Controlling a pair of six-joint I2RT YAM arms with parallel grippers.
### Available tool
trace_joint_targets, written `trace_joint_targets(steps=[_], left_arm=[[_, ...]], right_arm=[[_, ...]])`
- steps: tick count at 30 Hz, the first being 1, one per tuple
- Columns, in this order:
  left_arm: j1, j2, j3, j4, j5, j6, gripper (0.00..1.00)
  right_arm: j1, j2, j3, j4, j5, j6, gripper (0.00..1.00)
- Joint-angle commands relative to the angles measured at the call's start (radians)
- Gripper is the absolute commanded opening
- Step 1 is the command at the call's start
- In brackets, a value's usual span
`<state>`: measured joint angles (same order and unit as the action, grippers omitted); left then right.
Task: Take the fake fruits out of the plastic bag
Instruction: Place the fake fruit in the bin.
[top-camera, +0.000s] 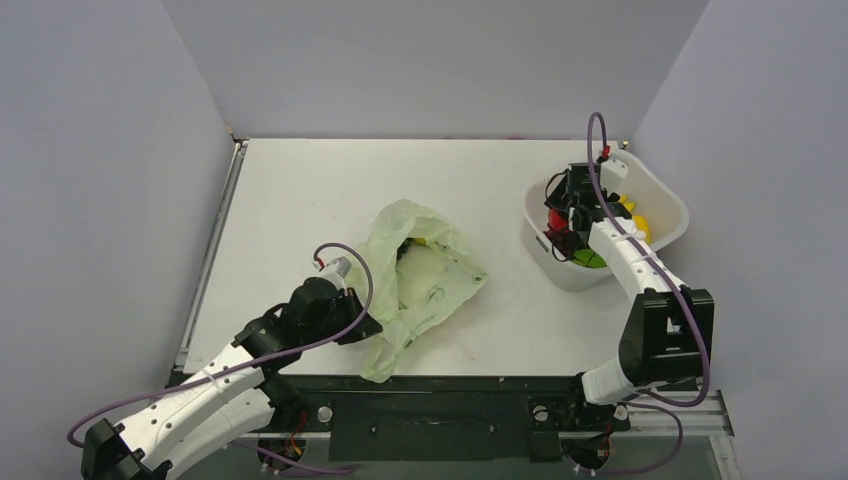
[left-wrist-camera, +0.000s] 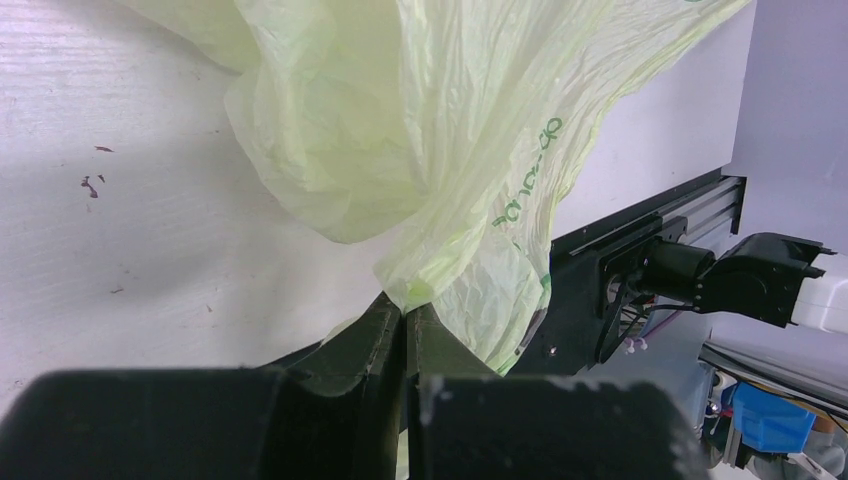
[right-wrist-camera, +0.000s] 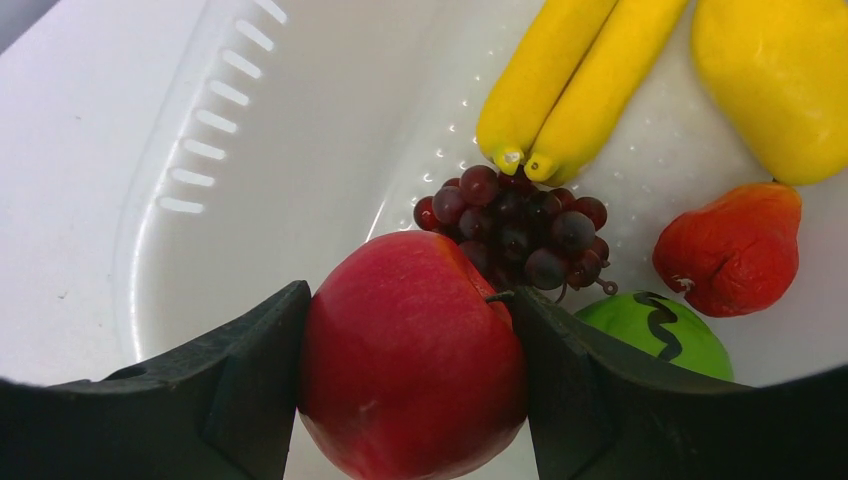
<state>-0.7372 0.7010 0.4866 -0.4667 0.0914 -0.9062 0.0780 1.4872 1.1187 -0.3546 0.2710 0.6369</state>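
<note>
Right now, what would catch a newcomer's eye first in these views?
A red apple fills the right wrist view, clamped between the right fingers in the white basket, with bananas and a grape bunch beyond it. On the left, the left fingers pinch a fold of the pale green plastic bag.

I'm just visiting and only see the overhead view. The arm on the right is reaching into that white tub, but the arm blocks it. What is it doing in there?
Observer: Its wrist camera shows the right arm's jaws closed on a red apple over the white basket.
Operator: Is anything else in the tub?
Observer: Yes: two yellow bananas, a dark grape bunch, a small red fruit, a green one and a big yellow fruit.
Operator: And the other arm?
Observer: The left arm's jaws are shut, pinching a fold of the pale green plastic bag.
</note>
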Motion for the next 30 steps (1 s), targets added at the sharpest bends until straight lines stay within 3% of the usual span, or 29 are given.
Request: trace_joint_targets(steps=[1, 8, 12, 21, 30], left_arm=[[-0.002, 0.017, 0.001, 0.067, 0.008, 0.002, 0.0], [-0.003, 0.036, 0.019, 0.067, 0.01, 0.001, 0.0], [-0.003, 0.012, 0.007, 0.068, 0.004, -0.005, 0.0], [-0.003, 0.008, 0.001, 0.067, 0.005, -0.007, 0.0], [-0.003, 0.005, -0.014, 0.072, 0.006, -0.013, 0.0]], right_arm=[[-0.006, 0.022, 0.02, -0.013, 0.02, -0.019, 0.28], [-0.005, 0.017, -0.013, 0.018, 0.024, -0.023, 0.78], [0.0, -0.012, -0.018, 0.019, 0.047, -0.03, 0.96], [0.073, -0.144, -0.008, 0.004, 0.177, -0.074, 1.0], [0.374, -0.306, 0.01, -0.011, 0.294, -0.189, 0.99]])
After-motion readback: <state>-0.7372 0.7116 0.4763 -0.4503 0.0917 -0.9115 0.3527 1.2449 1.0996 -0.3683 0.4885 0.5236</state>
